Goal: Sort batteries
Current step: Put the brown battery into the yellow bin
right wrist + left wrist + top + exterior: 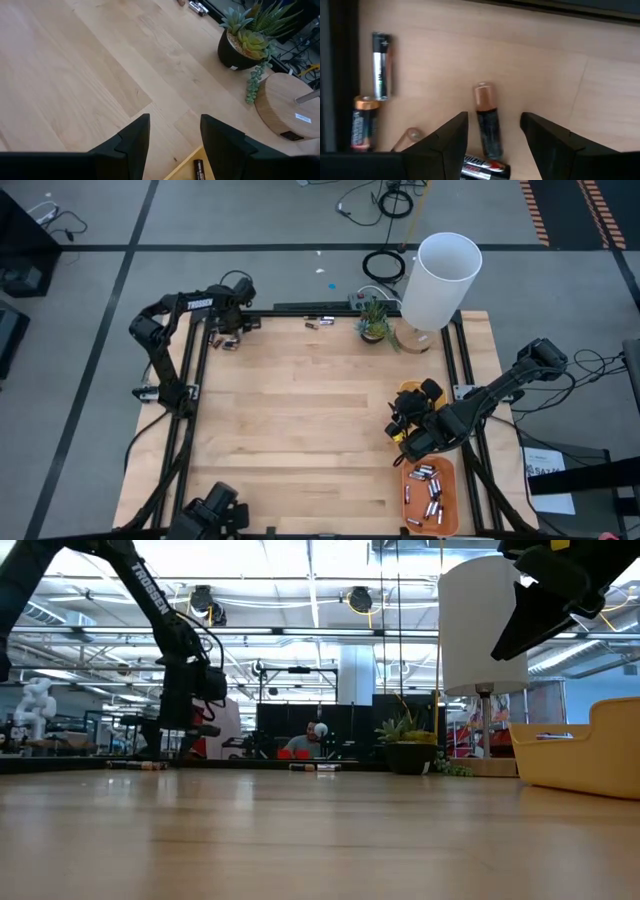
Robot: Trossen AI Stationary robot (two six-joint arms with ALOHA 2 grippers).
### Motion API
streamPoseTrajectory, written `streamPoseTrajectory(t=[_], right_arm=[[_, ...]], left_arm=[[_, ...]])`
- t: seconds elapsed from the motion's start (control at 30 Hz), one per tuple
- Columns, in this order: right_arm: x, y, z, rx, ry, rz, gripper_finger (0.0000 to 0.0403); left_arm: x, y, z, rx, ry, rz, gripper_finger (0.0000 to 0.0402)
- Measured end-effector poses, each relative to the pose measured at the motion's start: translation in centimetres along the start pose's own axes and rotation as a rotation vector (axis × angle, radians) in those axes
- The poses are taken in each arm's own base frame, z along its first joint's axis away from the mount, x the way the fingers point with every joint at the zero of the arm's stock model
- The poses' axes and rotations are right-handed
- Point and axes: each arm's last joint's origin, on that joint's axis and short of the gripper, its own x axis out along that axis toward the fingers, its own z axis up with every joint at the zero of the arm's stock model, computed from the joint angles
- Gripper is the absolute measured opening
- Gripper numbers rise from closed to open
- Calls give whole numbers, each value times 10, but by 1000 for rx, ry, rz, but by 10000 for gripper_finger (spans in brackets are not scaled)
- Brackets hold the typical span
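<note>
The high view looks straight down on the whole counter (300, 430). The low view sits at counter height, facing the far room. Each wrist view looks closely down on the wood; the potted plant (245, 40) also shows in both wider views.
</note>
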Motion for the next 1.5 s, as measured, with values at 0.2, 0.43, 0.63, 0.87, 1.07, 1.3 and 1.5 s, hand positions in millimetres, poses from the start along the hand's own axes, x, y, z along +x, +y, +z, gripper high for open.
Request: streamPoseTrajectory(t=[0.2,0.43,0.63,0.87,1.07,1.3,1.5], right_arm=[[0,0,0,-2,-1,1,167],[0,0,0,1,-5,2,167],[0,0,0,-2,-6,2,167],[0,0,0,-2,-6,2,167],[0,0,0,-3,-6,2,167],[0,0,0,-2,-5,1,167],[0,1,0,3,-5,2,167]], left_arm=[[4,-3,1,0,26,-51,195],[5,-5,2,78,41,-87,131],[4,-5,1,138,40,-92,48],[-12,-6,1,207,23,-147,47],[-40,-20,-11,311,32,-345,47],[-69,-65,-64,640,109,-628,47],[-95,-122,-146,1113,47,-938,47]])
